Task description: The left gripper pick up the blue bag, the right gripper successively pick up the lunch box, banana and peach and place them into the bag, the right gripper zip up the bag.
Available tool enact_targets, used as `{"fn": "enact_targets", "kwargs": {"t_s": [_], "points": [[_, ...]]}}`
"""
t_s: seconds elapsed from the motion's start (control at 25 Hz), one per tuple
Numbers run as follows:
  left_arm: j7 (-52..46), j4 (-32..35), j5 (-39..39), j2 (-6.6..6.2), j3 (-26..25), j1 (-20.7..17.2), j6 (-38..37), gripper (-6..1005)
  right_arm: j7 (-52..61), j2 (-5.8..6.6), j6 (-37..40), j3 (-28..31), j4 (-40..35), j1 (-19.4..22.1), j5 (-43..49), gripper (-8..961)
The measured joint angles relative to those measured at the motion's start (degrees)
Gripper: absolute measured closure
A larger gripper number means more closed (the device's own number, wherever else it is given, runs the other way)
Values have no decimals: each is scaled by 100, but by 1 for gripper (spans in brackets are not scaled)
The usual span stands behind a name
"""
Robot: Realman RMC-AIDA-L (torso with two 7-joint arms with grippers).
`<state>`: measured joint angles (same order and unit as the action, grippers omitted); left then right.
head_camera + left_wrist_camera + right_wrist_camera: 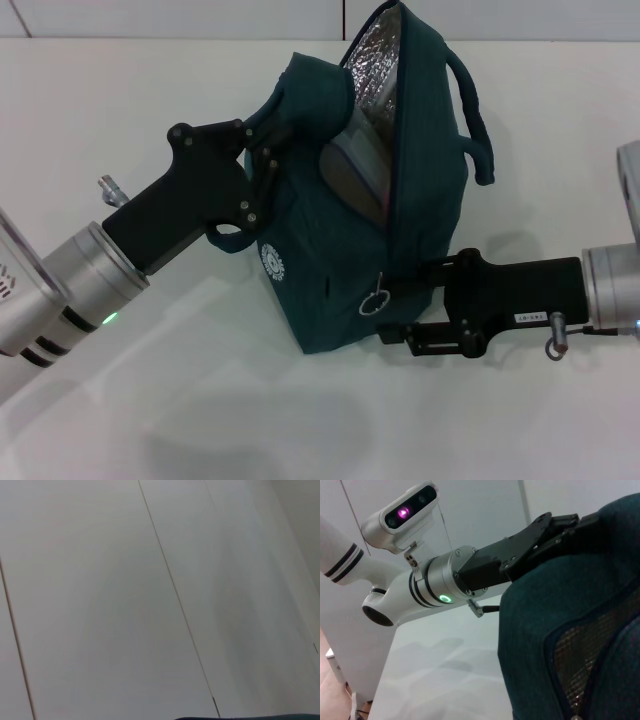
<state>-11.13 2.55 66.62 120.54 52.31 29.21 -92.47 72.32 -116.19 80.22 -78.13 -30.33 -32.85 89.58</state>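
The blue bag (330, 270) rests on the white table, its mouth open and the silver foil lining showing. My left gripper (262, 165) is shut on the bag's upper left edge by a handle; the right wrist view also shows this gripper (555, 527) clamped on the fabric (545, 630). Inside the opening a clear lunch box (355, 170) shows partly. The zipper's ring pull (375, 298) dangles at the bag's lower right. My right gripper (392, 312) stands open right beside it, fingers against the bag's side. Banana and peach are out of view.
White table (150, 400) lies under and around the bag, with a wall seam behind. The left wrist view shows only white surface and a dark sliver of bag (250, 717). The robot's wrist camera (405, 512) sits on the left arm.
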Motion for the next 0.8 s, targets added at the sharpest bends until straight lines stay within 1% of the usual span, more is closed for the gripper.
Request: {"fn": "enact_targets", "kwargs": {"t_s": [0.24,0.72,0.8], "points": [[-3,0,0,-4,-1,-3,-3,959,22,0,-75,-315,47,-133,-62,453],[-9,0,-1,-14,-2,5,-9,959,47,0,-95,-372,62,-120,-275,484],[-39,2,-1,-14,-2,5,-17,959,47,3,-95,-371,66,-122,-275,540]]}}
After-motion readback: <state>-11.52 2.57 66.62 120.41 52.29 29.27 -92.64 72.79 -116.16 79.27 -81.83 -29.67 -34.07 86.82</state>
